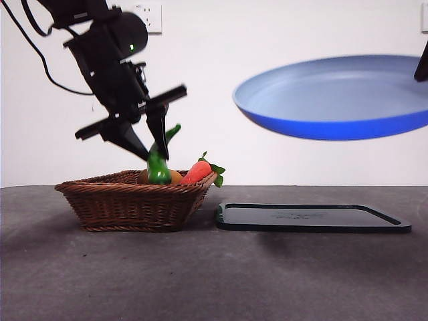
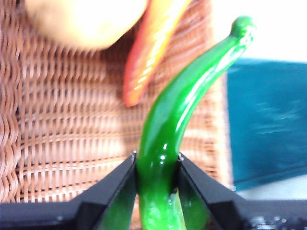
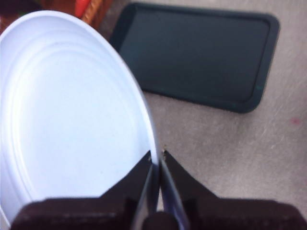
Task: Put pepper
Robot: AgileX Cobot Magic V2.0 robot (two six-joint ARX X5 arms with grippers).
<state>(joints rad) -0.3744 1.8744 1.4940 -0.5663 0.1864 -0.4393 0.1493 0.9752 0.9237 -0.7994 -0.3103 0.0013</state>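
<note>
Above the woven wicker basket point(image 1: 130, 197), left gripper point(image 1: 148, 148) clamps the glossy, curved green pepper point(image 1: 159, 164), its lower end among the carrot point(image 1: 198, 172) and a rounded item. Beside the basket, over a flat dark tray point(image 1: 311, 218), right gripper point(image 3: 157, 160) pinches the smooth blue plate point(image 1: 334, 99) rim.

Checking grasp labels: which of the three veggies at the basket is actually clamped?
The green pepper, pinched by the left end effector above the basket. The carrot and the yellow-brown item lie loose in it.

The left gripper point(image 2: 156, 165) has its jaws clamped on the green pepper point(image 2: 177, 110) above the wicker basket point(image 2: 72, 139), beside the orange carrot point(image 2: 151, 45).
</note>
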